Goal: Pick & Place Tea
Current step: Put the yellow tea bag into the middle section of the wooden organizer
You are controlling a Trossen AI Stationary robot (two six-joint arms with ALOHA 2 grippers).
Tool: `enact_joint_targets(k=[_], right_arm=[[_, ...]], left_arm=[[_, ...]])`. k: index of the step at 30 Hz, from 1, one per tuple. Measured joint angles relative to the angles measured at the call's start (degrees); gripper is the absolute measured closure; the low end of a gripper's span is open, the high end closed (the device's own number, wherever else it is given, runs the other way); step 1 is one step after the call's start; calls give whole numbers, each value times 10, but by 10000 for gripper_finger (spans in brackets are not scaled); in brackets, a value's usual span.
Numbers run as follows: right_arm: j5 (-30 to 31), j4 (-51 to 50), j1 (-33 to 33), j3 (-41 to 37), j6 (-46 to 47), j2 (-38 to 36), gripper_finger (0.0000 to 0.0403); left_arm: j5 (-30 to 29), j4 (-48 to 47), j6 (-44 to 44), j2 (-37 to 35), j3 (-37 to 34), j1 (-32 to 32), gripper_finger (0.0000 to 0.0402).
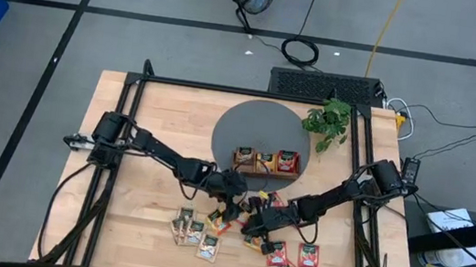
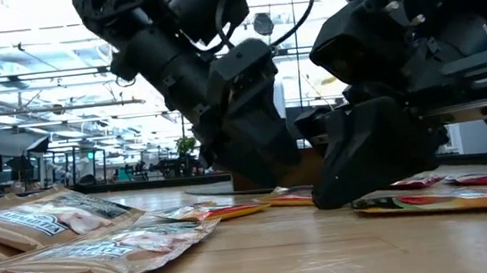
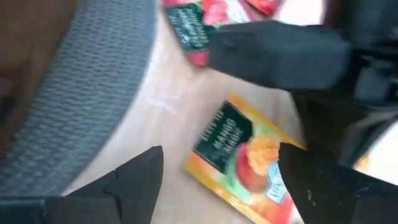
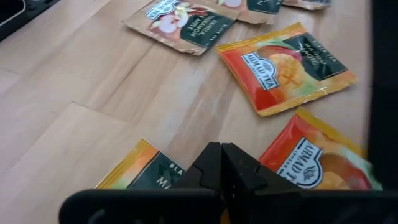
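Tea sachets lie flat and scattered on the wooden table: beige ones (image 1: 193,232), red ones (image 1: 295,261) and orange ones (image 1: 219,221). More sachets stand in the wooden tray (image 1: 265,161) on the grey round mat (image 1: 257,131). My left gripper (image 3: 221,149) is open, tilted down over an orange mango sachet (image 3: 239,158), with one finger on either side and clear of it. My right gripper (image 4: 221,152) is shut. It stands low over the table close beside the left one, between two orange sachets (image 4: 134,177) (image 4: 311,165). My right gripper slants down with its shut fingertips (image 2: 326,202) at the table top. The gripper itself hides the tips, so I cannot tell whether they rest on the wood, on a sachet's edge, or on nothing.
A small green plant (image 1: 327,119) stands at the mat's far right edge. A black frame (image 1: 130,110) runs around the table. The two arms come close together near the table's middle (image 1: 251,211). Bare wood lies at the near left (image 1: 128,230).
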Motion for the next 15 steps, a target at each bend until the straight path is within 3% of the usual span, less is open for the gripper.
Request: enact_joint_targets(k=[11,15], right_arm=[[-2,1,1,-6,5,-1,403],[7,0,2,-6,9,-1,403]], left_arm=[[0,-5,-28,1,-4,0,88],[26,-6,-35,1,-4,-3,92]])
